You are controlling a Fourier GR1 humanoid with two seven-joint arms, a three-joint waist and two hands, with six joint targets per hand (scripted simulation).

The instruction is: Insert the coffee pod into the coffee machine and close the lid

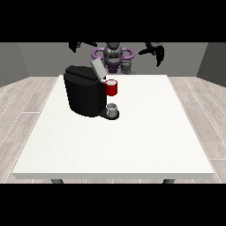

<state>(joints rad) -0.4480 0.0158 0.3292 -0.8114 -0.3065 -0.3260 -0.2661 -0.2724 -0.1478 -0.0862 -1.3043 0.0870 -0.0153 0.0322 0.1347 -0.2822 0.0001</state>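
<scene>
Matt plastic, pale metal and a smooth white worktop

The coffee machine (84, 95) has a black body that looks like matt plastic, with a faint sheen along its top edge. Its raised lid (97, 67) looks pale grey and smooth, like brushed metal. The red holder (112, 88) at its front looks like glossy plastic with a light rim. The small cup (113, 110) below looks like dull grey metal. The worktop (132, 141) is white, smooth and matt. The floor (26, 95) looks like pale wood planks with visible seams.
</scene>
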